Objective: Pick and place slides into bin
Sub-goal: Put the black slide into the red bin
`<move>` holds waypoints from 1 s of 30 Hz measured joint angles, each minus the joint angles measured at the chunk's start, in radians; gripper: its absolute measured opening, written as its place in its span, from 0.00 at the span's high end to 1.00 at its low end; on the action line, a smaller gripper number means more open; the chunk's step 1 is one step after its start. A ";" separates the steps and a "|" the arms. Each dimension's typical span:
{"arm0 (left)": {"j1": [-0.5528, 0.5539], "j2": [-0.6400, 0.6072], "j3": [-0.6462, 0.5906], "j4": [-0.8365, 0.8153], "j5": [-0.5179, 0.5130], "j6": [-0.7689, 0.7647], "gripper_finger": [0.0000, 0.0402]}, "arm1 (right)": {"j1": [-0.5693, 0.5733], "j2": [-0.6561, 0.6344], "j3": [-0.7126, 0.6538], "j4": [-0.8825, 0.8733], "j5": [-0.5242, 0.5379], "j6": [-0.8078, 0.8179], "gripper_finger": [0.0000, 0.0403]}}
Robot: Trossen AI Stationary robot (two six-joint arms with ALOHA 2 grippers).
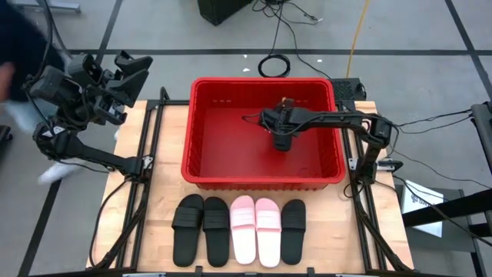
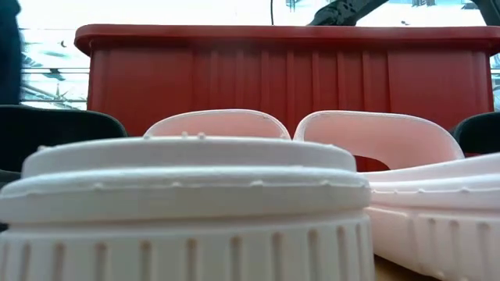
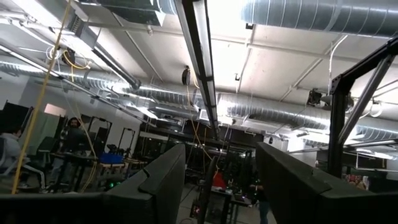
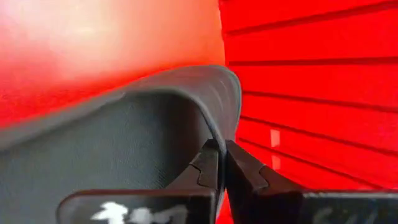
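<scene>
The red bin (image 1: 201, 165) stands at the middle of the table. My right gripper (image 1: 282, 140) reaches into it from the right and is shut on a black slide (image 4: 124, 130), which my gripper mostly hides in the high view. Five slides lie in a row on the table in front of the bin: two black (image 1: 188, 228) (image 1: 217, 229), two pink (image 1: 243, 228) (image 1: 268, 231) and one black (image 1: 293, 231). The pink ones fill the low view (image 2: 187, 203). My left gripper (image 1: 127, 73) is open and empty, raised off the table's far left corner. My right gripper pinches a thin curved dark edge of the black slide (image 4: 219, 134) between its two fingertips (image 4: 205, 165). It looks like the strap's rim, but I cannot be sure. The fingers come from above, inside the bin. Whether the slide rests on the bin's floor cannot be told.
The bin's ribbed front wall (image 2: 289, 86) stands right behind the slide row. Black rails (image 1: 146, 192) run along both table sides. Cables (image 1: 273, 65) lie on the floor beyond the bin. A person (image 1: 11, 69) shows at the far left.
</scene>
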 joint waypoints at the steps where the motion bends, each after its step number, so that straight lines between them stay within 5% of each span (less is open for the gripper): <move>1: 0.000 -0.001 0.000 0.000 0.000 0.000 0.50 | -0.002 -0.010 -0.011 0.020 -0.008 -0.027 1.00; 7: 0.000 0.000 0.000 0.004 0.000 0.000 0.50 | -0.018 -0.029 -0.049 0.055 -0.014 -0.172 1.00; 30: 0.000 0.001 0.000 0.005 0.002 -0.024 0.50 | -0.125 -0.038 -0.101 0.148 -0.119 -0.186 0.98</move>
